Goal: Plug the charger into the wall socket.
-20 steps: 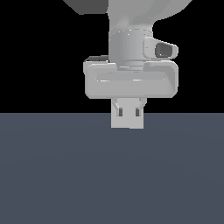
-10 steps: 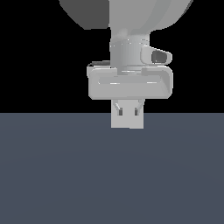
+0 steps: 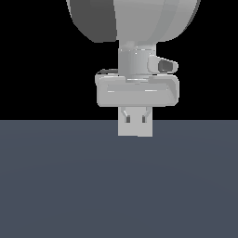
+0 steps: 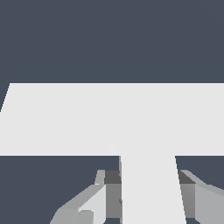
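While end effector (image 4: 146,192) grips charger (image 4: 151,188), wall socket (image 4: 87,118) just ahead, no writing legible

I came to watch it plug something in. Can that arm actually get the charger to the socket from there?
Probably yes. In the wrist view the charger, gripped by the end effector, already meets the socket with nothing between them. Whether the prongs are in the holes is hidden.

Exterior view: the gripper (image 3: 135,120) hangs over the dark grey worktop (image 3: 119,186), its fingers (image 3: 126,117) partly hidden by a light grey block (image 3: 135,130).
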Robot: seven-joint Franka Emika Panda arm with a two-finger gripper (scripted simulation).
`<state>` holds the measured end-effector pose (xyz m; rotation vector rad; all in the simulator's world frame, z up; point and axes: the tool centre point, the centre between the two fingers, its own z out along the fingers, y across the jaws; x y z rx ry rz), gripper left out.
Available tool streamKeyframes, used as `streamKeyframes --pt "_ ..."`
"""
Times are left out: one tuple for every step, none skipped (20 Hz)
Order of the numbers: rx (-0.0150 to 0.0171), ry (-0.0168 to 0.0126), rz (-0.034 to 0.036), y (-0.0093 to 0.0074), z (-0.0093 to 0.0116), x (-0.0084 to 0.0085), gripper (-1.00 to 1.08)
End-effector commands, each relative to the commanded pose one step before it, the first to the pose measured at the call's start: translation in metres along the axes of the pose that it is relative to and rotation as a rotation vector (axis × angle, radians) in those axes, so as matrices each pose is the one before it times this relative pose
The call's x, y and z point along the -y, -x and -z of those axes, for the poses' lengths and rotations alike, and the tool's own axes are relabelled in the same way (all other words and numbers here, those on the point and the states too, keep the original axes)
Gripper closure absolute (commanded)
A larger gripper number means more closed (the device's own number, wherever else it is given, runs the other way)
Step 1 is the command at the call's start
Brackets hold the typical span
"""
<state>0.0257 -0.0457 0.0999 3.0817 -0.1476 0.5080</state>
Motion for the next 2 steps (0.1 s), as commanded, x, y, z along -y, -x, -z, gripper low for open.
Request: streamKeyframes --pt "-0.00029 0.00054 0.00065 -0.00113 -0.00022 0.00014 1.08" --pt "0.00000 0.00000 0.00000 0.00015 0.00004 -0.00003 1.08"
